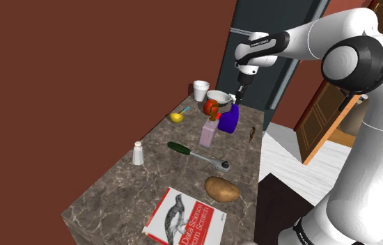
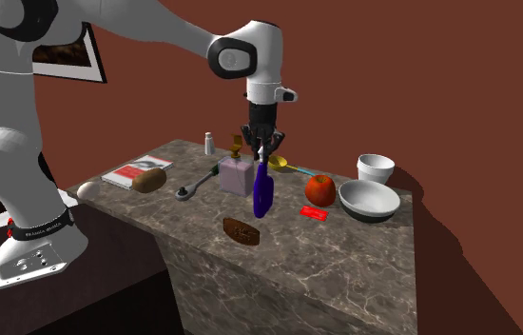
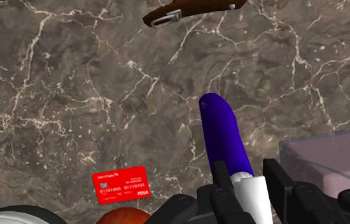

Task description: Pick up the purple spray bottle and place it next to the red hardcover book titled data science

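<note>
The spray bottle [image 1: 228, 120] [image 2: 262, 190] [image 3: 224, 137] is deep purple-blue with a white top. It stands upright near the middle of the marble counter [image 2: 345, 257]. My gripper [image 1: 239, 94] [image 2: 261, 150] [image 3: 247, 191] comes down on it from above, shut on the white top. I cannot tell whether its base touches the counter. The red and white book [image 1: 183, 219] [image 2: 136, 172] lies flat at the counter's end nearest the stand, well away from the bottle.
A pink square bottle [image 1: 209, 132] [image 2: 236, 174] stands right beside the spray bottle. Close by are a red apple [image 2: 320, 189], a red card [image 3: 121, 184], a bowl [image 2: 369, 201], a white cup [image 2: 376, 168] and a brown case [image 2: 242, 230]. A potato [image 1: 221, 188] and a green-handled tool [image 1: 197, 155] lie between bottle and book.
</note>
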`<state>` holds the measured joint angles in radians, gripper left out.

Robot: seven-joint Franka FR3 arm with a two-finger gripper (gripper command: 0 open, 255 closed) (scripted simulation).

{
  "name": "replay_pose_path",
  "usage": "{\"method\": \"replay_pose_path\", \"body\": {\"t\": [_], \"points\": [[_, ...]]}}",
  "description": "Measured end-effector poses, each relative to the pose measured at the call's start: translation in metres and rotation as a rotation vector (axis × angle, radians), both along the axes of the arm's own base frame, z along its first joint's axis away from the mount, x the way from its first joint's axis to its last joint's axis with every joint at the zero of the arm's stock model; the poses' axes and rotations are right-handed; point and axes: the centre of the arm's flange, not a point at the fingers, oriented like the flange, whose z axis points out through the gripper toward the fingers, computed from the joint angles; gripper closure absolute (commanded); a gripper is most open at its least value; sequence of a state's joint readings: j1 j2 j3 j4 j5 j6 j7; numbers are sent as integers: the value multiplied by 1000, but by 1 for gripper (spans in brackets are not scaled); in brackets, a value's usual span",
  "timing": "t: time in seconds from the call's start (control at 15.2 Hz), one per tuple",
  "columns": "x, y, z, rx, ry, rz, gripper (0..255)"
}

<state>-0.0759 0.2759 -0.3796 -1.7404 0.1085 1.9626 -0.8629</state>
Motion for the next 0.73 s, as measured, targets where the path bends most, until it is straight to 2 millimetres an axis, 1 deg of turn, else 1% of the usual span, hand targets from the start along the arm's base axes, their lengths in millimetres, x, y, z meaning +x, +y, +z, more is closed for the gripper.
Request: {"method": "replay_pose_path", "body": {"t": [0.73], "points": [[1, 0, 55, 0, 0, 0, 255]]}}
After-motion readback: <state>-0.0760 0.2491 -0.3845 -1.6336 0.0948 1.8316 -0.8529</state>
